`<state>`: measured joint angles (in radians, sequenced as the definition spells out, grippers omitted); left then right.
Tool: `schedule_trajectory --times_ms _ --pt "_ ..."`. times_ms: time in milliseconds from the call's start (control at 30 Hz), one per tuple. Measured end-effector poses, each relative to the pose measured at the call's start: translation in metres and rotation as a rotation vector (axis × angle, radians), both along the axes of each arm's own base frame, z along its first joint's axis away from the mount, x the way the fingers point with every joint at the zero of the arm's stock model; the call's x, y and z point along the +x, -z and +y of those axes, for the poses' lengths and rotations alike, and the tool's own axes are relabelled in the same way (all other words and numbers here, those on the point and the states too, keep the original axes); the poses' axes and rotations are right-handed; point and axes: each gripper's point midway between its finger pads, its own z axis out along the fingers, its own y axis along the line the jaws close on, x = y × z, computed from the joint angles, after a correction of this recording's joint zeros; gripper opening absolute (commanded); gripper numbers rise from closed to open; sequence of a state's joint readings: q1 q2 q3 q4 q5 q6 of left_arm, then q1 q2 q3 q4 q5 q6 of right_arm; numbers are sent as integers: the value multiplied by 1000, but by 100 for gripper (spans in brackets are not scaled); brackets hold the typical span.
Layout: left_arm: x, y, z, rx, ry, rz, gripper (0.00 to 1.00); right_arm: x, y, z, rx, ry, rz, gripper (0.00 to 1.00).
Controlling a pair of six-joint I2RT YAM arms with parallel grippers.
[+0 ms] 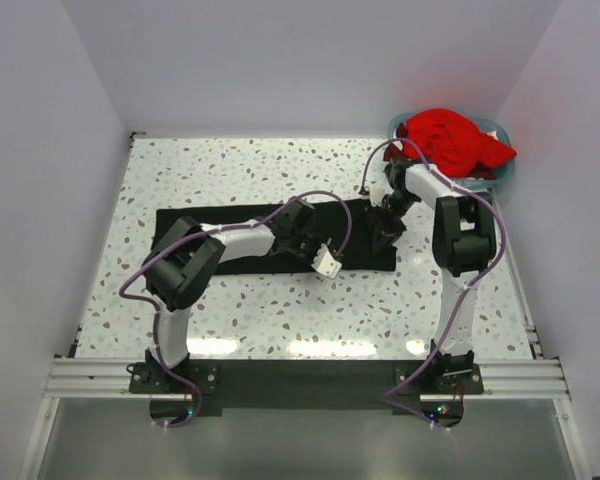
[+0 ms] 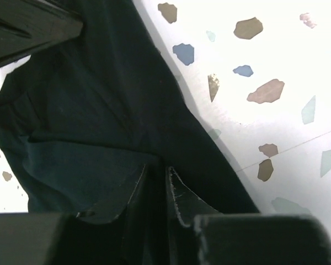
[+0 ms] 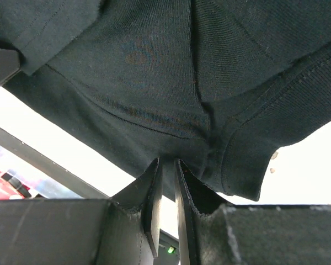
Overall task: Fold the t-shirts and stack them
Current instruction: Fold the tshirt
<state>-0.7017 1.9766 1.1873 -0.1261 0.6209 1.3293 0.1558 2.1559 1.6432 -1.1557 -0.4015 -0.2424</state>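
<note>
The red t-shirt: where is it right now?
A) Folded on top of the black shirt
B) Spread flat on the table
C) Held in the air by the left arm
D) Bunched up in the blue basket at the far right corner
D: the red t-shirt sits crumpled in the light blue basket, apart from the black t-shirt.

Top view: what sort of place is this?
Probably a lab robot test cell: plain white enclosure walls, speckled tabletop, left arm and right arm bolted to an aluminium rail.

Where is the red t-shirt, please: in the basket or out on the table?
In the basket: the red t-shirt lies bunched inside the light blue basket at the far right, draping over its rim.
</note>
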Motion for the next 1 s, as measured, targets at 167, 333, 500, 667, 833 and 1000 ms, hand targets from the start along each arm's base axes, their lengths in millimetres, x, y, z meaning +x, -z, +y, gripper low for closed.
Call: schedule_trajectory --times_ms 167,333,500,667,833,1000 --pt "7 -1 3 -1 -25 -9 15 -1 5 -2 -13 -1 11 19" --pt "23 -3 15 -14 -100 14 8 -1 8 -5 -31 -4 17 18" --pt "38 -2 33 -20 -188 59 5 -1 10 -9 -53 -5 17 18" --pt "47 -2 44 -35 -281 123 8 -1 11 -10 -61 -2 19 18" --pt "67 -12 51 -80 -412 171 13 -1 12 -12 -74 -3 17 18" --pt "96 -27 67 -140 -541 186 15 -1 12 -12 -75 -3 17 18"
